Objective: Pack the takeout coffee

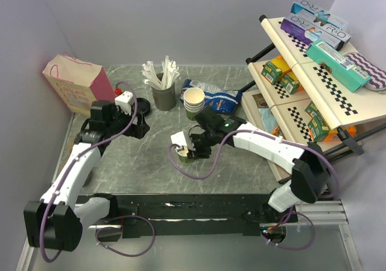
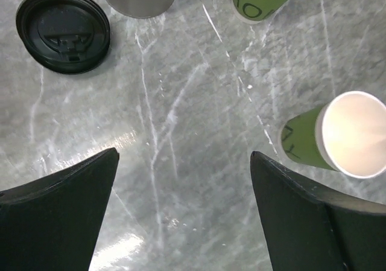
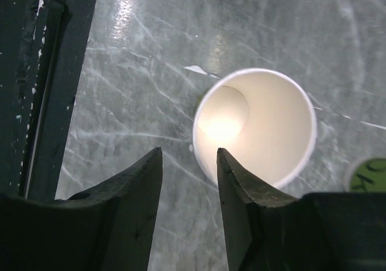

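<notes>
Green paper takeout cup (image 3: 253,129) stands lidless at six o'clock from the cream stack (image 1: 194,100); my right gripper (image 3: 189,153), half-spread, straddles its rim, my left gripper (image 2: 184,210) gapes wide. Lifting askew could snag and tip it.

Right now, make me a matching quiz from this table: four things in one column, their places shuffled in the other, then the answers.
Things
1. pink paper bag
2. stack of black lids
3. lidless green cup
4. stack of lidless paper cups

Places
A. at the right pincer's tips
B. back left corner of the table
C. beside the blue snack bag
D. just left of the grey stirrer holder

Pairs: 1-B, 2-D, 3-A, 4-C
</notes>
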You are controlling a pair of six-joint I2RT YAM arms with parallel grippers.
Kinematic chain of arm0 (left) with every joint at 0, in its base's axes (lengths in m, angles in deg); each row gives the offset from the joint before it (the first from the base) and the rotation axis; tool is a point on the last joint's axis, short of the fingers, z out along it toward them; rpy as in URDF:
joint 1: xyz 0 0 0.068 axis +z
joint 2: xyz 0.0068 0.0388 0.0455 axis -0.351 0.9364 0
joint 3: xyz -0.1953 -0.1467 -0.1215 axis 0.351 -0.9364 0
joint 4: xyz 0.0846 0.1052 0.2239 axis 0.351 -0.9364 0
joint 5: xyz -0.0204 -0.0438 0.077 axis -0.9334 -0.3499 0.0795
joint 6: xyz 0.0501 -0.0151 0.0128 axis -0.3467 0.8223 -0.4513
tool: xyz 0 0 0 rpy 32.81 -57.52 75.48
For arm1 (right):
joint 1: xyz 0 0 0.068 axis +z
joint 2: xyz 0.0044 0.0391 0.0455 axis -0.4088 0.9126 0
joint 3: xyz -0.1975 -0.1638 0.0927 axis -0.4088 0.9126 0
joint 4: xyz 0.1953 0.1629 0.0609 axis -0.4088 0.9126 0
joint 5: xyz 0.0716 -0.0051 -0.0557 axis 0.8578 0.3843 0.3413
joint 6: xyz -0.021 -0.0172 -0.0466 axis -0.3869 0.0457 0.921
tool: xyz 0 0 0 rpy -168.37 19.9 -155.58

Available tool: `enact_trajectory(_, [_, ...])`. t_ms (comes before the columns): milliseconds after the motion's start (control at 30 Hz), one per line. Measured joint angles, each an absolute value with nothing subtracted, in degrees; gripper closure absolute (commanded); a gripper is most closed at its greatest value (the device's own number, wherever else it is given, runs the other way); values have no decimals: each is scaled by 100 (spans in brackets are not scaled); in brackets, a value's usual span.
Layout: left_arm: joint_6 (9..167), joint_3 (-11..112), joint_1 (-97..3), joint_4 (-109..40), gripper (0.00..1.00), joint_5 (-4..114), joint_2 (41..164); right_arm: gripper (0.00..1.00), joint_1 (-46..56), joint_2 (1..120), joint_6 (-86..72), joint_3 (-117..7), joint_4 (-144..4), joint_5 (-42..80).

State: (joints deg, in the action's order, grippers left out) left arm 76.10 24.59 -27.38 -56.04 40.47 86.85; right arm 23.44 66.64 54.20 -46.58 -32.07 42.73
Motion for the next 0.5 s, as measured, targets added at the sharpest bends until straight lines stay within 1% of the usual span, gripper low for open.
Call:
enact_trajectory(100, [7358, 2820, -2738, -5674, 3, 4112, 9098, 51, 2174, 6336, 5512, -4713, -2997, 4288])
enact_trajectory(200, [7066, 3467, -2738, -5833, 3, 4300, 9627, 51, 1955, 5967, 5532, -4765, -2846, 4258])
enact_trajectory(433, [6043, 5416, -2729, -6605, 2, 4748, 11122, 49, 1393, 5132, 5058, -4818, -2813, 3908])
enact_trajectory(467, [5894, 5720, -2729, -6780, 7, 4801, 11400, 48, 1304, 5040, 4931, -4848, -2826, 3866])
enact_trajectory(500, [5763, 5993, -2727, -6924, 16, 4818, 11660, 48, 1199, 4955, 4787, -4870, -2857, 3836])
